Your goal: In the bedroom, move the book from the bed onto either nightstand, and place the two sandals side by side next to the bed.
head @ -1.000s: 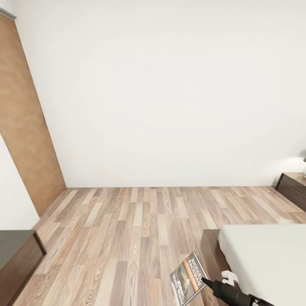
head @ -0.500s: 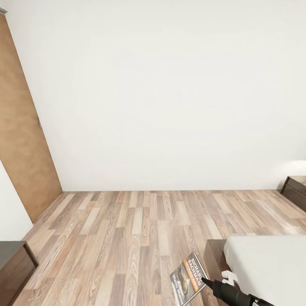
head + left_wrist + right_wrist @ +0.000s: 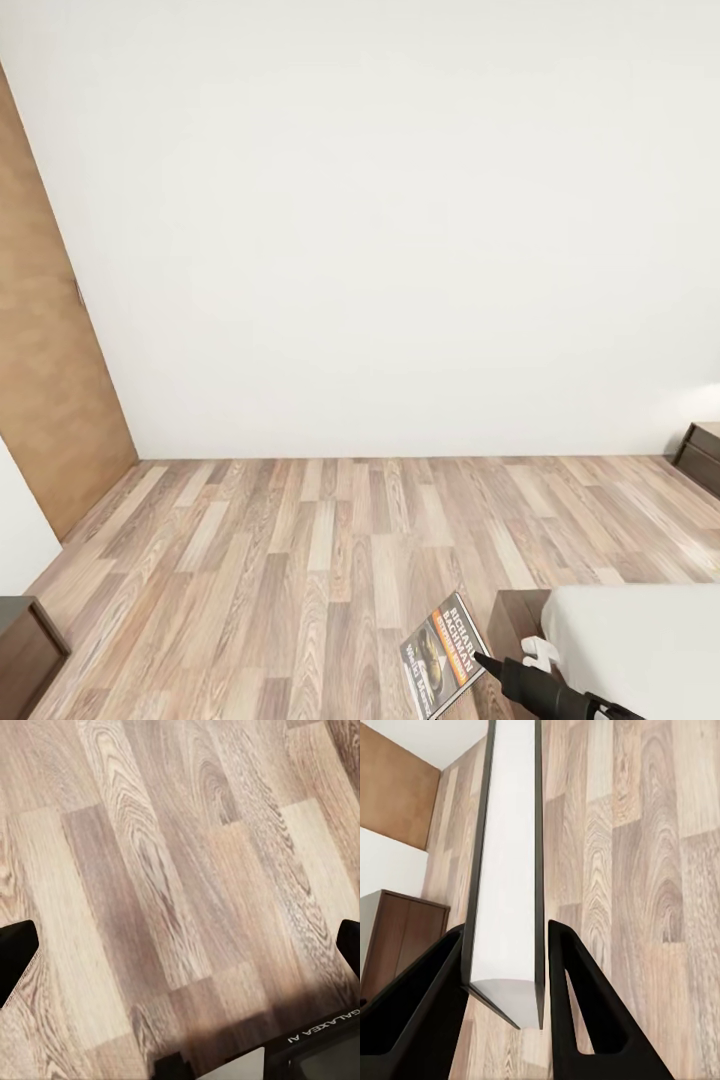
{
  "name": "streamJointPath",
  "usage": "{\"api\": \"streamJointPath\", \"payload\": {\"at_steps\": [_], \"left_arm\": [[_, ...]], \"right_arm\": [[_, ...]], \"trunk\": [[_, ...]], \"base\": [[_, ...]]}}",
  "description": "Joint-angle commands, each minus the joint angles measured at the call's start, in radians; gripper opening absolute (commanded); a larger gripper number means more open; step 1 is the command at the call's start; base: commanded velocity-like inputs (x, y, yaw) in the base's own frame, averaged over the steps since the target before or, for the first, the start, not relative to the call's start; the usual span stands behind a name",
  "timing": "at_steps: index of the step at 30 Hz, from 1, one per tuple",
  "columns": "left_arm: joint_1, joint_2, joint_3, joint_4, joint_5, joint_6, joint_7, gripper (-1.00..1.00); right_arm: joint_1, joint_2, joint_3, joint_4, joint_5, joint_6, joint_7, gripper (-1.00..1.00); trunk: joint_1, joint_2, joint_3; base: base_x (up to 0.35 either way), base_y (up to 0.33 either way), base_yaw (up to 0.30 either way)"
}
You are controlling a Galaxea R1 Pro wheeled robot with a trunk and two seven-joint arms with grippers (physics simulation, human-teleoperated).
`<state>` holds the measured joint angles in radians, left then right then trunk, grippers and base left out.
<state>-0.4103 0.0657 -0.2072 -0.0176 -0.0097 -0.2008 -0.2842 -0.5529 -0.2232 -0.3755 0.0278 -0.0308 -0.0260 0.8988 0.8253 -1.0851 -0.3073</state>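
My right gripper (image 3: 482,661) is shut on the book (image 3: 445,655), a thick dark hardcover with an orange band, held tilted above the floor beside the bed's foot corner. In the right wrist view the book (image 3: 506,862) stands edge-on between the two black fingers (image 3: 577,1005). The bed (image 3: 640,650), with its off-white mattress and dark frame, lies at the lower right. A nightstand (image 3: 703,452) peeks in at the right edge by the wall. My left gripper (image 3: 181,945) is open over bare wood planks. The sandals are out of view.
A brown door (image 3: 45,380) stands along the left wall. A dark low cabinet (image 3: 25,650) sits at the lower left corner, also seen as the cabinet (image 3: 397,937) in the right wrist view. Wood-plank floor (image 3: 300,560) stretches to the white wall ahead.
The whole head view has shifted: bed, nightstand and cabinet have slid outward and down toward the picture's edges. The book and right gripper keep their place in view.
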Motion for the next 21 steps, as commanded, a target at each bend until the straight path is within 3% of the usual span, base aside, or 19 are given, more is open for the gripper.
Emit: {"api": "streamJointPath", "payload": {"at_steps": [1,21], "left_arm": [[-0.001,0.0,-0.005,0.001,-0.001,-0.005,-0.001,1.0],[-0.001,0.0,-0.005,0.001,-0.001,-0.005,-0.001,1.0]], "right_arm": [[-0.001,-0.001,-0.002,0.003,-0.003,-0.003,0.003,-1.0],[-0.002,-0.001,-0.002,0.003,-0.003,-0.003,0.003,-1.0]], "trunk": [[0.0,-0.001,-0.001],[0.0,-0.001,-0.005]], "base": [[0.129,0.0,0.0],[0.011,0.0,0.0]]}}
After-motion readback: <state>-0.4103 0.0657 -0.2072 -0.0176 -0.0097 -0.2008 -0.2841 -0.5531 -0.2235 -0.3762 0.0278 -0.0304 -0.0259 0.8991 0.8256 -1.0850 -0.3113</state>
